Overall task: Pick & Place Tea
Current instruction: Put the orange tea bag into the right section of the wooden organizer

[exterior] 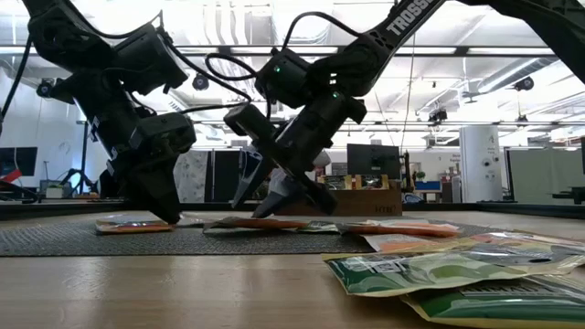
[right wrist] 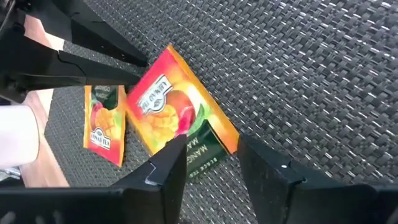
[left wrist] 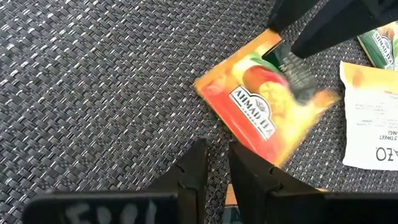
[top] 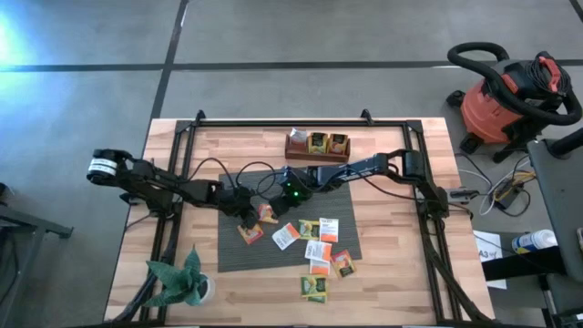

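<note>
While both arms crowd the mat's (top: 239, 255) left edge, right fingers (right wrist: 211, 163) straddle an orange packet (right wrist: 177, 115), open; left fingers (left wrist: 214, 171) nearly closed, empty.

Grey mat (top: 239, 251), potted plant (top: 178, 281), wooden holder (top: 298, 146), red vacuum (top: 503, 98)

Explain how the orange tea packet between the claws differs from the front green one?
The orange packet is orange-red; the green packet is green. The orange packet lies on the grey mat, the green packet on bare wood. The orange packet is beside the left gripper and right gripper; the green packet is away from both. Both are flat squares.
</note>
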